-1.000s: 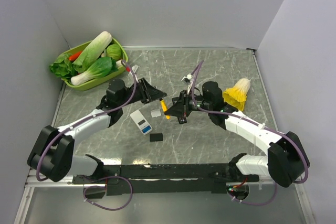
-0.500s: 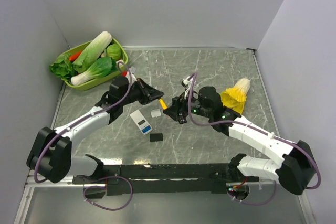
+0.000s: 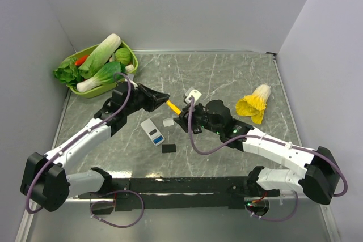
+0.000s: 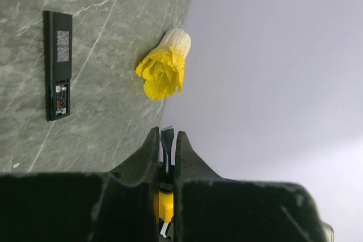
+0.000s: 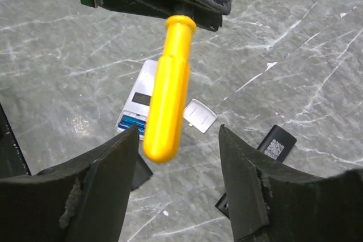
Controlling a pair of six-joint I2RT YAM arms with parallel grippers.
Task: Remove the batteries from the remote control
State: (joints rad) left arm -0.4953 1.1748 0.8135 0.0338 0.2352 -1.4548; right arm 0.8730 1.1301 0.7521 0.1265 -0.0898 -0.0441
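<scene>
Since a second ago the left hand [image 3: 165,101] has closed and drawn off toward 11 o'clock in the top view. The right hand [image 5: 178,133] has opened and slid in after it from 3 o'clock.

The left hand is now pinched nearly closed on the shaft of the yellow screwdriver [image 5: 167,89], holding it in the air above the desk [image 3: 227,77]. The right hand's fingers stand well apart on either side of the handle, touching nothing.

So neither hand holds a cell. A blue battery [image 5: 131,122] appears to sit in the white remote [image 3: 152,131], at 7 o'clock from the held screwdriver, with its white cover [image 5: 199,115] lying just beside it.

The black remote [image 4: 58,66] lies with its bay uncovered. Whether anything remains inside is too small to tell, and from above the right arm hides it.
</scene>
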